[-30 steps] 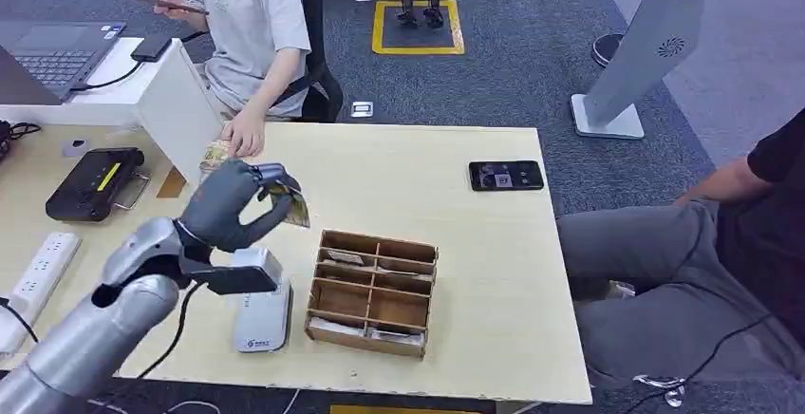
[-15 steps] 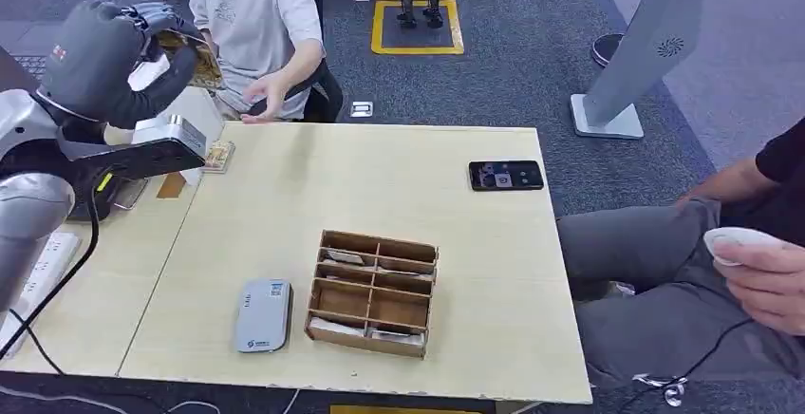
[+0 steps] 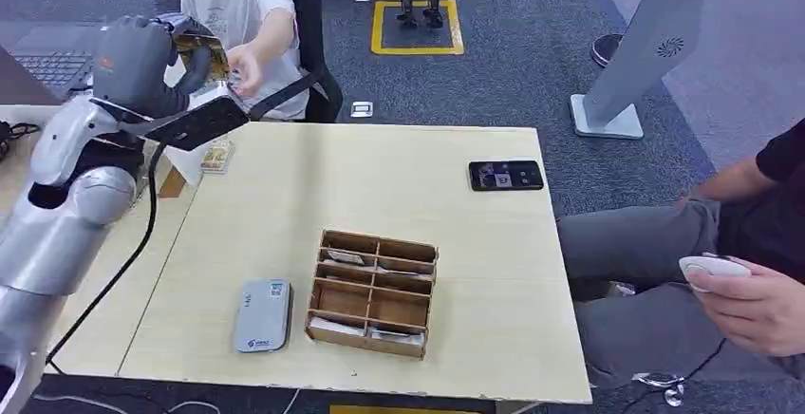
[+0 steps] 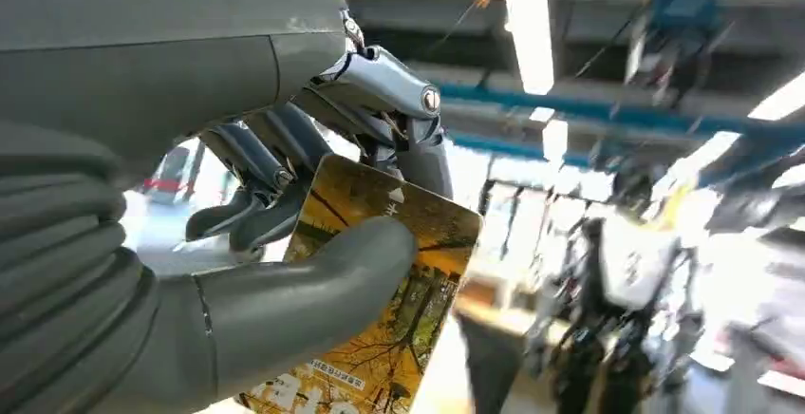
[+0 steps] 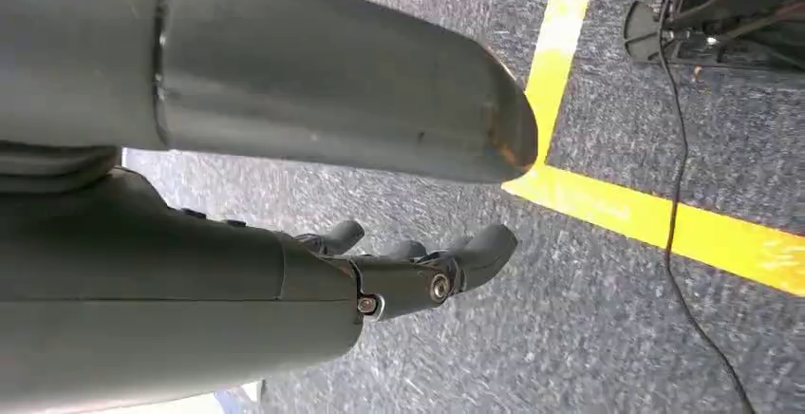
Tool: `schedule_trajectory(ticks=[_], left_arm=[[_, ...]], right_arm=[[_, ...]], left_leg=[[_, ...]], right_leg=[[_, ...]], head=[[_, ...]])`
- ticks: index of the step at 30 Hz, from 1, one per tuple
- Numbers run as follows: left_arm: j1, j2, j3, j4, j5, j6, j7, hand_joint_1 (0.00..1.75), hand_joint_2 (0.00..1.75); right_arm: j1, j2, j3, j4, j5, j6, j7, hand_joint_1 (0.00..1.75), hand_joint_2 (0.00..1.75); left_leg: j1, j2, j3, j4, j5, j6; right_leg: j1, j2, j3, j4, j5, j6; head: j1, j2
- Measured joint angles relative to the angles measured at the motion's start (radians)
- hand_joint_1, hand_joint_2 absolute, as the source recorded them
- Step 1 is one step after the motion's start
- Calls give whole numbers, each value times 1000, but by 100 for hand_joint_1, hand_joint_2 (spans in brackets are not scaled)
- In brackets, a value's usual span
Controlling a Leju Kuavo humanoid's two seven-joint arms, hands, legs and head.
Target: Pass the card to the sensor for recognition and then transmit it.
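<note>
**Card at handover, sensor step judged done**

**Step in hand.** The left robot hand (image 3: 142, 61) is raised at 10 o'clock of the head view, above the far left corner of the counter (image 3: 456, 234). It pinches the card (image 3: 202, 53), thumb over the printed face and fingers (image 4: 275, 162) behind it, as the left wrist view shows. The card juts toward a person (image 3: 249, 15) seated beyond the counter's far edge. That person's hand (image 3: 245, 65) is lifted just beside the card; whether it touches the card cannot be told. The sensor (image 3: 262, 315), a flat grey unit, lies near the counter's front edge at 7 o'clock, well apart from the card. Judgement: recognition is over and transmission is under way.

**Next move.** Judged from the pose: hold the card steady until the person's fingers close on its free edge, then loosen thumb and fingers without tugging. A premature release risks dropping the card.

**Right robot hand** (image 5: 418, 267). Hangs over carpet floor, fingers open and nearly straight, grasping nothing.

**Other items.** Wooden divider box (image 3: 372, 291) beside the sensor at 6 o'clock, cards in its compartments. Phone (image 3: 506, 175) at 2 o'clock. Small card stack (image 3: 217, 156) at the far left. A second person at 4 o'clock holds a white object (image 3: 714, 267).

**Change from earlier frames.** One second ago the left robot hand held the card well above the counter, beyond the sensor. Half a second ago it was already raised at the far left. Now it sits nearer the person, whose hand has risen to meet the card.
</note>
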Motion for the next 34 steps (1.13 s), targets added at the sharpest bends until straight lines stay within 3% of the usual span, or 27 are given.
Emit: schedule_trajectory(ticks=[7, 16, 17, 18, 19, 34], left_arm=[[42, -38, 0, 103, 4, 16, -2, 175, 175], [54, -54, 0, 139, -24, 23, 2, 175, 175], [54, -56, 0, 144, -28, 24, 2, 143, 175], [55, -56, 0, 146, -30, 25, 2, 143, 175], [57, -57, 0, 149, -31, 27, 2, 0, 175], [116, -36, 39, 153, -34, 115, -53, 0, 175]], right_arm=[[0, 0, 19, 0, 21, 0, 36, 0, 0], [0, -1, 31, -5, 45, -6, 36, 0, 0], [0, -1, 33, -6, 50, -6, 36, 0, 0], [-1, -1, 35, -7, 51, -8, 37, 0, 0], [-2, -1, 37, -8, 51, -10, 41, 0, 0], [-5, -4, 47, -16, 53, -18, 52, 0, 0]], left_leg=[[0, -1, 0, 0, 0, 0], [0, -1, -1, 0, 0, 0], [0, -1, -1, 0, 0, 0], [0, -1, -1, 0, 0, 0], [0, -1, -1, 0, 0, 0], [0, -1, -1, 0, 0, 0]], right_leg=[[0, 0, 0, 0, 0, 0], [0, 0, 0, 0, 0, 0], [0, 0, 0, 0, 0, 0], [0, 0, 0, 0, 0, 0], [0, 0, 0, 0, 0, 0], [0, -1, 0, 0, 0, 0]], head=[[1, 0], [1, 0], [1, 0], [1, 0], [1, 0], [0, 0]])
